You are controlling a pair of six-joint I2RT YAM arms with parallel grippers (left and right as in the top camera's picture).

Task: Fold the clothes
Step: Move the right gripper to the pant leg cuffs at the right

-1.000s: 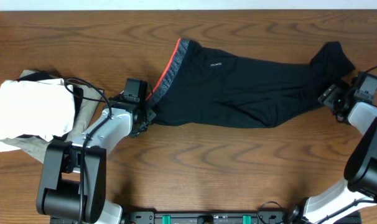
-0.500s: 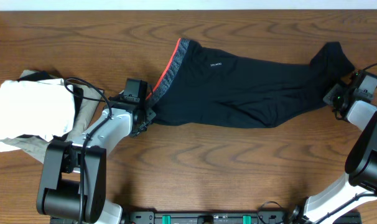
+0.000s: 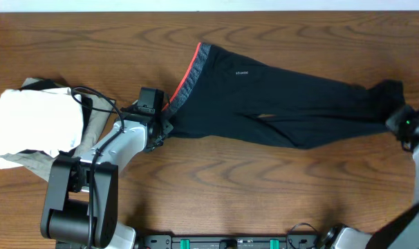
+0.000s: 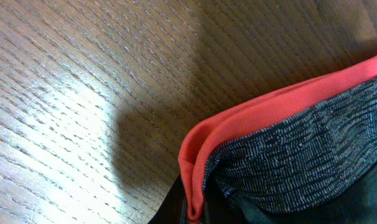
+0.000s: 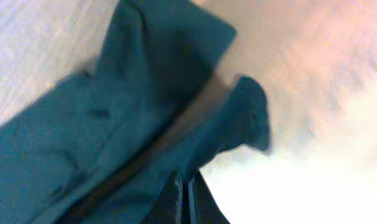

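At the two ends of the leggings [image 3: 278, 97] stand two tools, one on each side. The left tool [image 3: 162, 126] is clenched on the lower corner of the waistband [image 3: 189, 79]; its wrist view shows the coral trim [image 4: 251, 112] folded over just at the fingers. The right tool [image 3: 397, 124] is clenched on the end of one leg at the far right edge of the counter [image 3: 265, 187]; its wrist view is blurred, but dark cloth runs down between the closed fingers.

One pair of leggings lies between them, drawn out long and nearly flat across the middle of the counter, waistband to the left and cuffs to the right. They are black, with a grey speckled waistband, a coral edge and a small white logo [image 3: 243, 72] near the top. A few shallow wrinkles run along the legs.

A pile of garments lies further left, apart from the leggings: white on top, with black and grey-beige cloth under it.
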